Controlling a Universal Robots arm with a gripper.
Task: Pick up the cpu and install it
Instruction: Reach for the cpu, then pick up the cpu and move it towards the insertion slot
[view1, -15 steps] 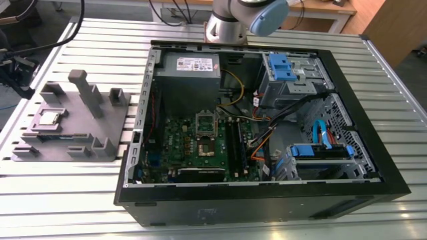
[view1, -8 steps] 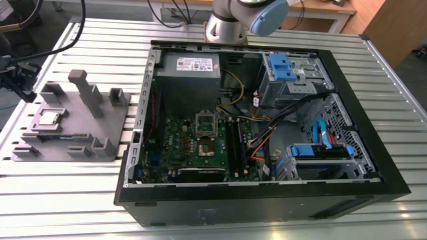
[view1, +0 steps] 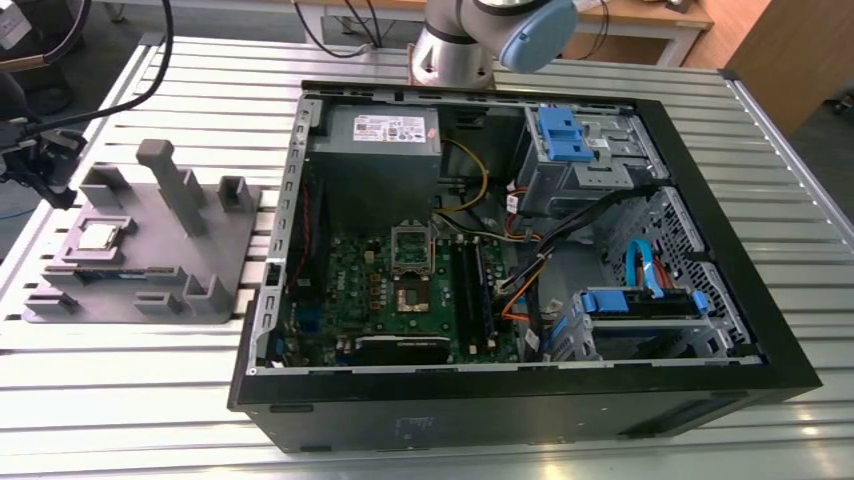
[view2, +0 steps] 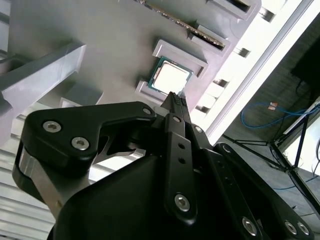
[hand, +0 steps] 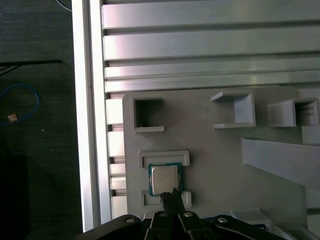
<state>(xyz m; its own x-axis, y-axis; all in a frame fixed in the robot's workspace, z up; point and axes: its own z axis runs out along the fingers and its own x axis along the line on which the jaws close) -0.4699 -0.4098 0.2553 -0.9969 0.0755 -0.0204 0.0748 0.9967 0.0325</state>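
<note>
The cpu is a small silver square lying flat in a pocket of the grey plastic tray at the exterior view's left. Both wrist views look down on the cpu in its pocket. My gripper hangs above the tray's left edge, a little way from the chip. Its black fingertips are pressed together with nothing between them, and they point at the chip's near edge without touching it. The motherboard socket sits inside the open computer case.
Upright grey blocks stand on the tray close to the chip. The case holds blue drive brackets, cables and a power supply. The slatted aluminium table ends just beyond the tray, with dark floor and a blue cable past it.
</note>
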